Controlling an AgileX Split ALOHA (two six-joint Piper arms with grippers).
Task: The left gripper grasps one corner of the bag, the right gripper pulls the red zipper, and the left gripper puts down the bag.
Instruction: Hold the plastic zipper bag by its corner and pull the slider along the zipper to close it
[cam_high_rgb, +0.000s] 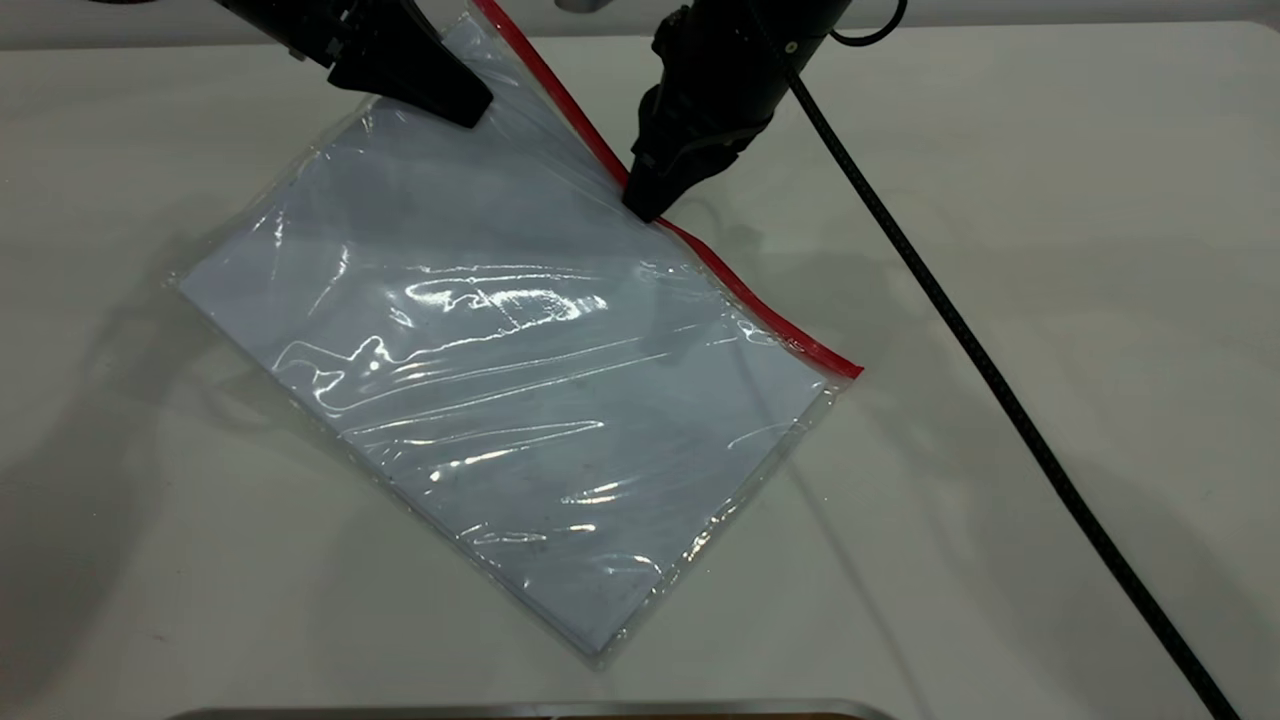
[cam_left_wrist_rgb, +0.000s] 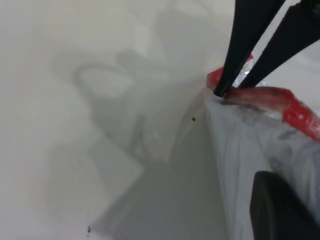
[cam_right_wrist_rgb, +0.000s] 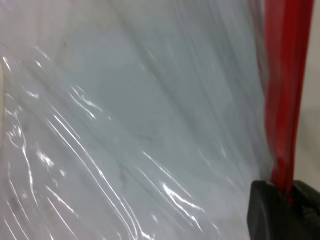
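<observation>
The bag (cam_high_rgb: 500, 370) lies slanted on the white table, clear and crinkly with pale sheets inside. The red zipper (cam_high_rgb: 740, 290) runs along its far right long edge. My left gripper (cam_high_rgb: 468, 106) reaches over the bag's short edge near the upper red-ended corner and looks shut on the plastic there. One of its fingers (cam_left_wrist_rgb: 280, 210) shows beside the bag (cam_left_wrist_rgb: 240, 150). My right gripper (cam_high_rgb: 648, 208) is shut on the red zipper about midway along it. The red strip (cam_right_wrist_rgb: 285, 90) runs down between its fingertips (cam_right_wrist_rgb: 289, 192). The right wrist view shows those fingers (cam_left_wrist_rgb: 240, 50) pinching the strip (cam_left_wrist_rgb: 280, 102).
A braided black cable (cam_high_rgb: 1000, 390) trails from the right arm across the table to the near right. A metal edge (cam_high_rgb: 520, 710) shows at the near side. The bag's upper corner is cut off by the picture's top edge.
</observation>
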